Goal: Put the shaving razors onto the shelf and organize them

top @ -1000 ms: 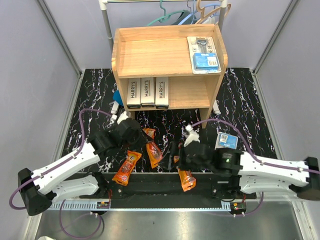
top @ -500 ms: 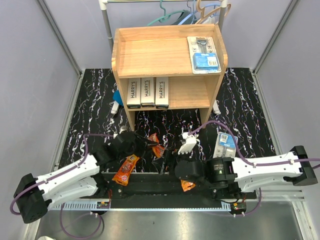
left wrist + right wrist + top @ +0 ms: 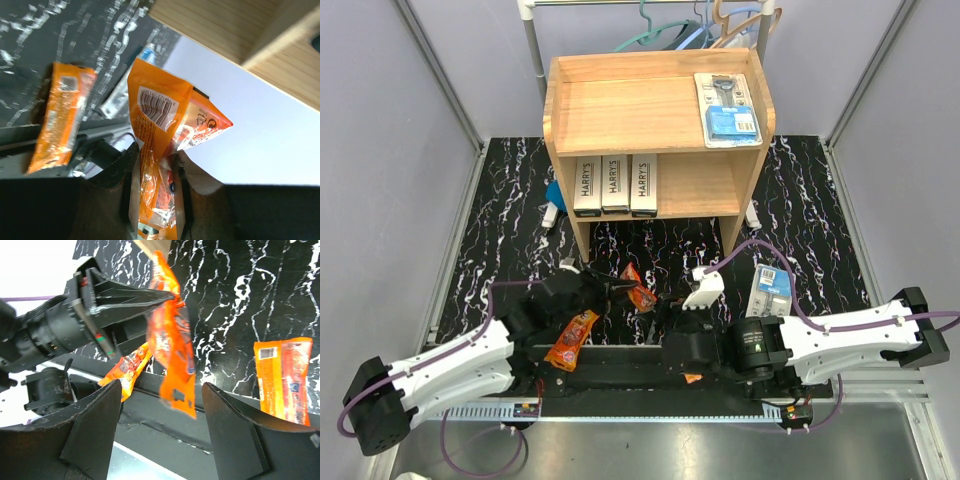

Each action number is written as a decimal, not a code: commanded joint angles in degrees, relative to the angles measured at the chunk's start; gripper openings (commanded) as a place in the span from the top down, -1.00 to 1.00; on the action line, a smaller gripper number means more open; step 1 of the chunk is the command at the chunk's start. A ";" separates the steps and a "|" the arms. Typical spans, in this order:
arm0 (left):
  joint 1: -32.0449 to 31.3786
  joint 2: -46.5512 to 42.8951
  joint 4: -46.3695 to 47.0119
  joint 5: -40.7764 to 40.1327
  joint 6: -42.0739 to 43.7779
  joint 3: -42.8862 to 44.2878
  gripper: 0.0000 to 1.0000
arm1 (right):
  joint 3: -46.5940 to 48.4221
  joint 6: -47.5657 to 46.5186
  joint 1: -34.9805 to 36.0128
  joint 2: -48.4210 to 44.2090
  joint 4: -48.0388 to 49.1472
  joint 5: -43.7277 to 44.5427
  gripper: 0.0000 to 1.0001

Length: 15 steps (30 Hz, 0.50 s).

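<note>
The wooden shelf (image 3: 620, 105) holds three HARRY'S boxes (image 3: 613, 185) on its lower tier and one blister pack (image 3: 727, 108) on top. My left gripper (image 3: 618, 290) is shut on an orange packet (image 3: 640, 293) and holds it off the floor. The left wrist view shows it pinched between the fingers (image 3: 160, 125). My right gripper (image 3: 668, 335) is open and empty, its jaws wide on either side of the packet's hanging lower end (image 3: 172, 340). A second orange packet (image 3: 571, 340) lies on the floor; a third (image 3: 285, 380) lies beside my right gripper.
The second blister pack (image 3: 772, 290) lies on the black marbled floor to the right. A metal rail with hangers (image 3: 690, 30) stands behind the shelf. A black bar (image 3: 620, 365) runs along the near edge. Grey walls close in both sides.
My left gripper has kept an orange packet off the floor and turned. My right arm has turned, covering more of the third packet in the top view.
</note>
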 commanded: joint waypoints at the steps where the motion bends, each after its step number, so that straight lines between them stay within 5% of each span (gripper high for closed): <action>1: 0.16 -1.82 5.59 -0.45 -2.65 -1.34 1.00 | 2.78 4.74 0.52 1.06 -6.09 5.24 -0.49; 11: -1.68 2.84 11.24 2.19 -2.04 2.61 1.00 | 1.11 7.81 0.60 1.24 -7.42 7.26 -0.44; 15: -2.21 3.19 12.47 1.92 -2.13 3.58 1.00 | 0.06 10.45 0.60 0.71 -9.26 7.26 -0.23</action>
